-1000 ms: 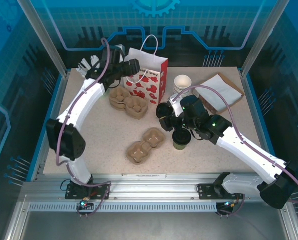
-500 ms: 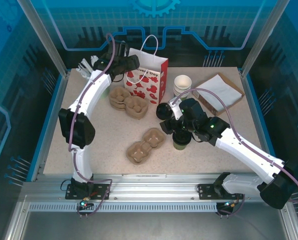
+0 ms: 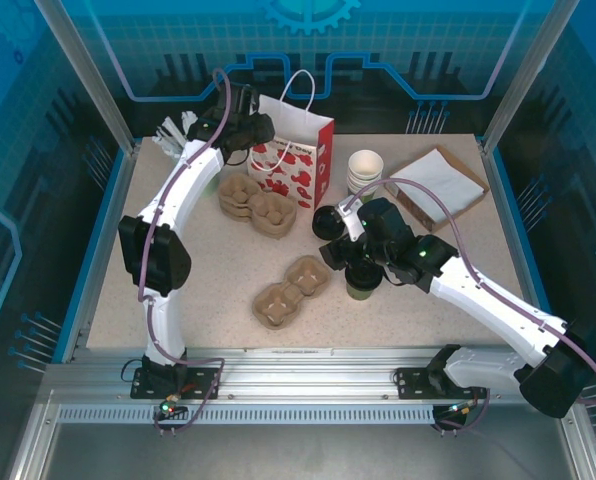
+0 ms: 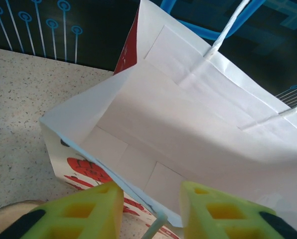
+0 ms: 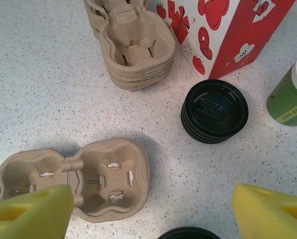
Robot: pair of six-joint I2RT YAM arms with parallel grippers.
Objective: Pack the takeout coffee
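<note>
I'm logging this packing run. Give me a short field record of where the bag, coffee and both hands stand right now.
bag: upright, mouth open
coffee: lidded, standing on table
left hand: at bag's rim, fingers either side of a handle
right hand: open, above coffee
cup tray: loose, beside coffee
spare lids: stacked near bag
</note>
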